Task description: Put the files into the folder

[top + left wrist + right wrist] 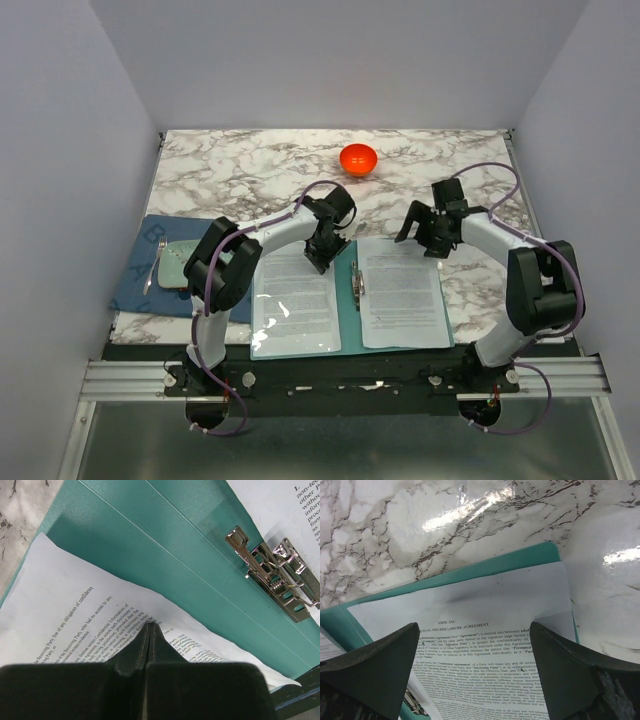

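The teal folder (pixel 346 322) lies open at the table's near middle, with its metal clip (pixel 358 285) on the spine. One file sheet (pixel 295 300) lies on its left half under glossy clear plastic. Another (pixel 400 295) lies on its right half. My left gripper (pixel 320 262) is shut, its tips (pixel 151 625) touching the left sheet (pixel 65 595) near its top edge; folder (pixel 150 530) and clip (pixel 272 575) show beyond. My right gripper (pixel 425 235) is open and empty, over the top of the right sheet (pixel 490 600), whose folder edge (pixel 470 572) shows behind.
An orange bowl (pixel 358 158) sits at the back middle of the marble table (pixel 250 170). A dark blue cloth mat (pixel 145 285) with a pale green tray (pixel 178 265) lies at the left. White walls close in both sides and the back.
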Robot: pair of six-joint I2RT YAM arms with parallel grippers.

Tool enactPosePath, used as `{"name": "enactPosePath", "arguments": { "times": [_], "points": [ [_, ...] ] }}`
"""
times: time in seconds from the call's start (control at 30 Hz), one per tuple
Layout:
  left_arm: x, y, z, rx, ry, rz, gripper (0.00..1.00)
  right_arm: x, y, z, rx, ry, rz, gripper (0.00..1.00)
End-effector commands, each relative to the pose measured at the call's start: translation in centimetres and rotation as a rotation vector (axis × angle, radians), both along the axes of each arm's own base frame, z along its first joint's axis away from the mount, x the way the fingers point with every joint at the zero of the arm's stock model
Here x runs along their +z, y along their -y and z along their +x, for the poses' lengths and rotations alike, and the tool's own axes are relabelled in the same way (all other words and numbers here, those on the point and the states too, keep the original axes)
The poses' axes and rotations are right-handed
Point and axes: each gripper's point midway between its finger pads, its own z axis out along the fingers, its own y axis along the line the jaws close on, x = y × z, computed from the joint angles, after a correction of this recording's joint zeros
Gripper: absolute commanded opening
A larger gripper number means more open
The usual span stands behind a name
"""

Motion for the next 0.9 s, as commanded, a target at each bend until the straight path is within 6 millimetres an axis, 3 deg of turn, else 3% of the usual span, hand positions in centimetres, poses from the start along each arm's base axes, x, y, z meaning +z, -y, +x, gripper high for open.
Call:
{"name": "enactPosePath", "arguments": {
  "times": [0.0, 0.07, 0.17, 0.3, 0.37, 0.4, 0.43, 0.5, 0.6, 0.67, 0.87],
  "points": [
    [0.7, 0.5, 0.4, -0.014, 0.008, -0.025, 0.00, 2.9, -1.5, 0.3, 0.035, 0.102, 0.073, 1.00],
    [1.1, 0.8, 0.7, -0.015, 0.018, -0.028, 0.00, 3.7, -2.2, 0.1, 0.067, 0.143, 0.122, 0.98],
    [0.8, 0.8, 0.8, -0.015, 0.010, -0.018, 0.00, 6.0, -5.0, 0.5, 0.174, 0.277, 0.276, 0.91],
    [-0.3, 0.3, 0.5, -0.011, -0.003, 0.002, 0.00, 7.5, -8.7, -0.7, 0.377, 0.369, 0.502, 0.76],
    [-0.8, 0.1, 0.2, -0.012, -0.015, 0.009, 0.00, 6.9, -9.7, -1.9, 0.421, 0.350, 0.560, 0.72],
    [-1.0, 0.1, 0.1, -0.012, -0.019, 0.010, 0.00, 7.6, -10.5, -2.2, 0.475, 0.377, 0.616, 0.63],
    [-1.1, 0.1, 0.1, -0.012, -0.021, 0.012, 0.00, 7.0, -10.9, -3.1, 0.489, 0.366, 0.642, 0.58],
    [-1.3, 0.0, 0.1, -0.011, -0.027, 0.015, 0.00, 7.8, -11.5, -3.3, 0.516, 0.421, 0.676, 0.49],
    [-1.8, -0.1, 0.0, -0.010, -0.039, 0.021, 0.00, 7.4, -12.3, -4.0, 0.548, 0.417, 0.666, 0.41],
    [-2.0, -0.1, -0.1, -0.012, -0.044, 0.025, 0.00, 6.8, -13.2, -4.0, 0.572, 0.407, 0.636, 0.40],
    [-2.8, -0.3, -0.5, -0.012, -0.061, 0.026, 0.00, 4.8, -14.8, -4.4, 0.577, 0.362, 0.598, 0.54]
  ]
}}
